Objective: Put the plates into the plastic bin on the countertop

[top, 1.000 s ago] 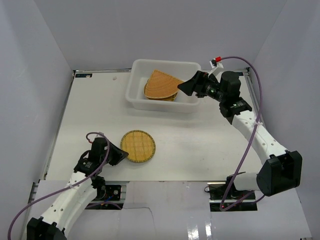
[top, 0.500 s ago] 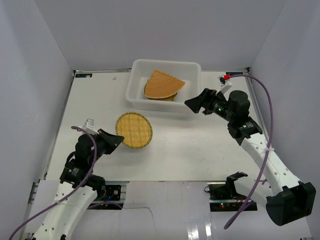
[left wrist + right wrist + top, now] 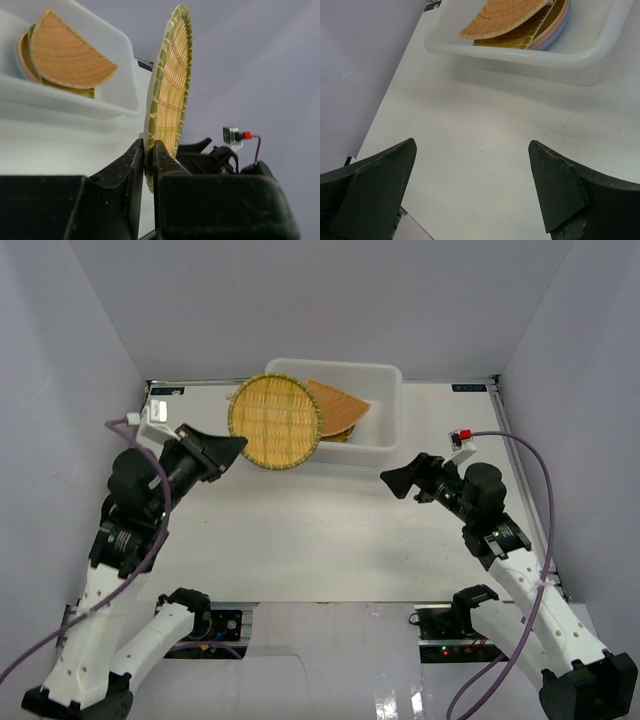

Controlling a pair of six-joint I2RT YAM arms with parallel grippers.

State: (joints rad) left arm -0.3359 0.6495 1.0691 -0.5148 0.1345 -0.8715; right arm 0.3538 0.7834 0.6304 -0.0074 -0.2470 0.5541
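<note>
The left gripper is clenching the rim of the round bamboo tray, holding it face up above the countertop in the upper centre of the overhead view, where it is overlapping the plastic bin's left end. Inside the bin, the fan-shaped tray is lying atop stacked plates. The right gripper is hovering centre-right over the countertop, fingers spread wide, grasping nothing.

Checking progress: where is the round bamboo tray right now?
Top view, left of centre: the left gripper holds the round bamboo tray by its rim, face up at the left end of the plastic bin.
</note>
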